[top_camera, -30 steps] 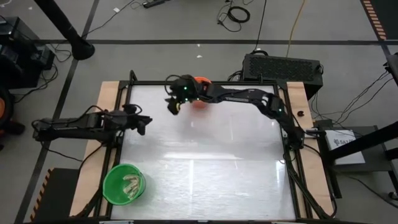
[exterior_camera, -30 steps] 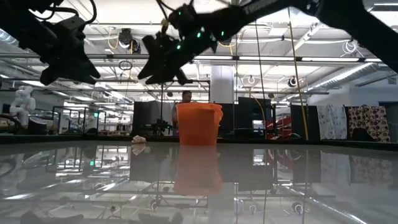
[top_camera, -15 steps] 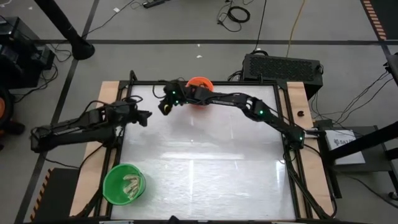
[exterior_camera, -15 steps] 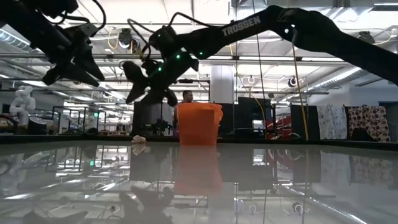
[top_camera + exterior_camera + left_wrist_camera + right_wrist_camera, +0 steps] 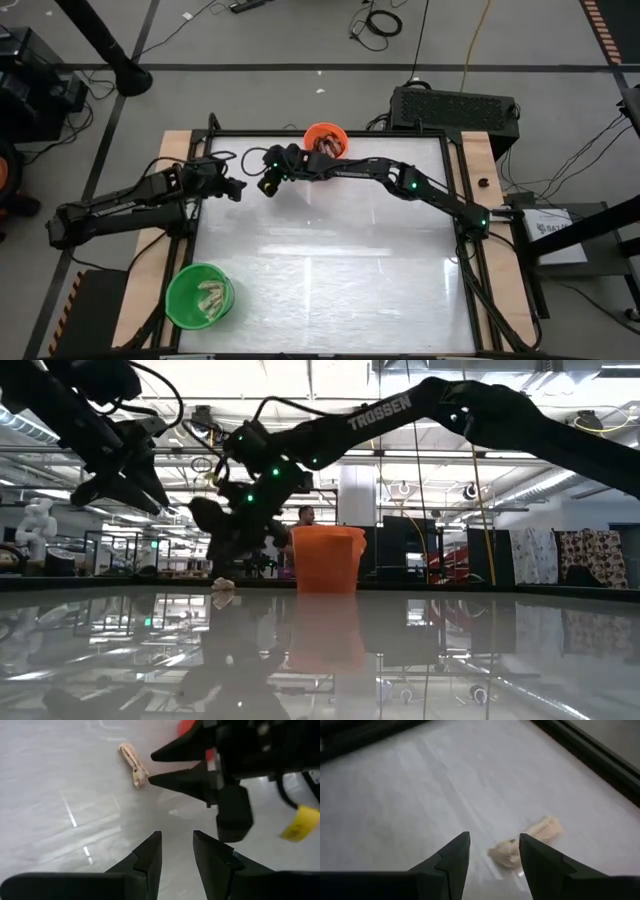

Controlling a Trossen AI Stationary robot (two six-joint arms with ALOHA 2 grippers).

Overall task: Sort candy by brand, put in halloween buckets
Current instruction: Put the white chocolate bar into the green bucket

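One pale cream candy lies flat on the table near the far left corner; it also shows in the left wrist view and the low view. My right gripper hangs open just above it, left of the orange bucket. That bucket stands at the far edge with dark pieces inside. My left gripper is open in the air close by, facing the right gripper. The green bucket at the near left corner holds cream candy.
The table's black frame rail runs close behind the candy. A yellow tag hangs from the right arm. The two grippers stand only a short way apart over the far left part of the table.
My right gripper has come down toward the cream candy, staying open. My left gripper has shifted slightly toward the far edge. The candy and the green bucket have not moved; the orange bucket has shifted slightly to the right.
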